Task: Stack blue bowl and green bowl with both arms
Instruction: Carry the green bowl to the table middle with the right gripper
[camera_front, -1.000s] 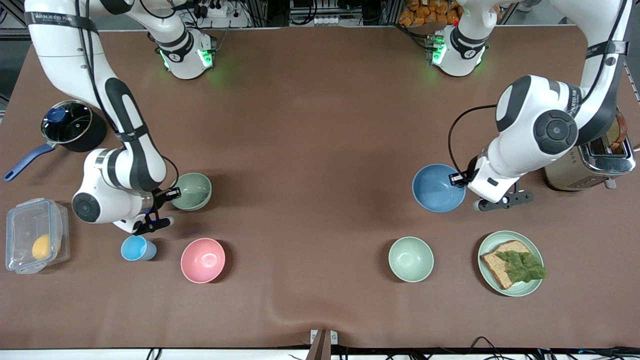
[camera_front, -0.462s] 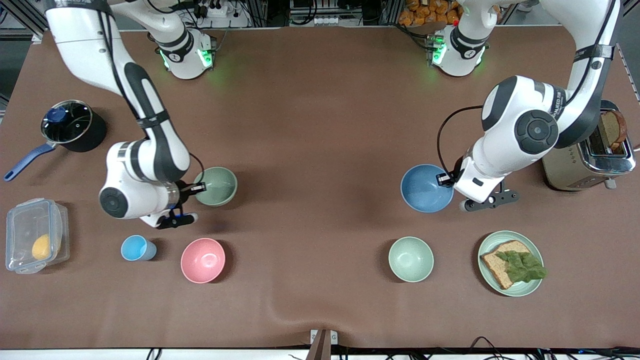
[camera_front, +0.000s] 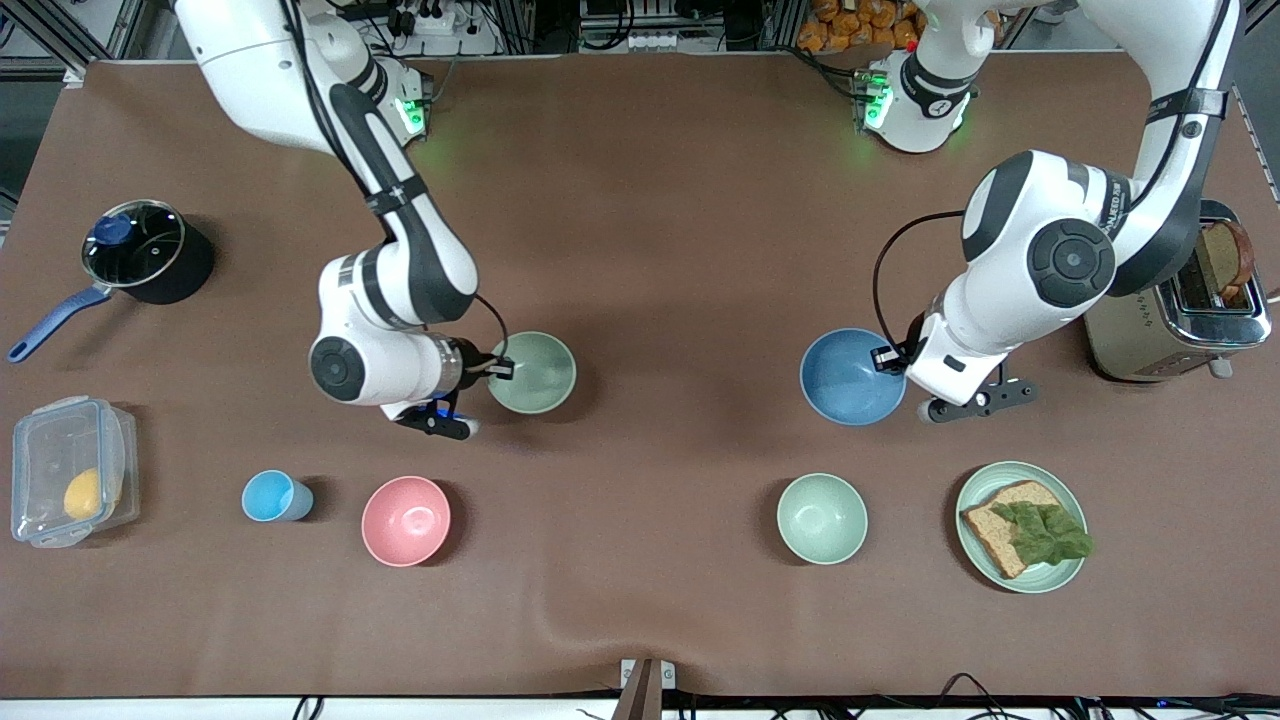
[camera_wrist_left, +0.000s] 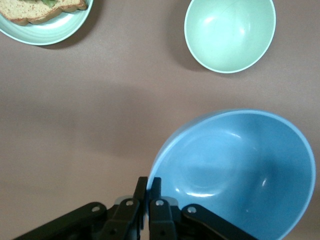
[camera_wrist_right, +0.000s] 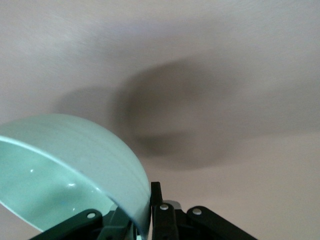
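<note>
Pinching the rim of the green bowl in my right gripper, fingers clamped narrow, I am holding it above the table, toward the right arm's end from the blue bowl. My left gripper is gripping that blue bowl's rim, fingers equally narrow.

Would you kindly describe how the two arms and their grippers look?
Both arms are glossy white with black joint sections and round dark-grey caps, black cables strapped along them, and green lights at the bases. The left gripper and right gripper are black with slim jaws.
</note>
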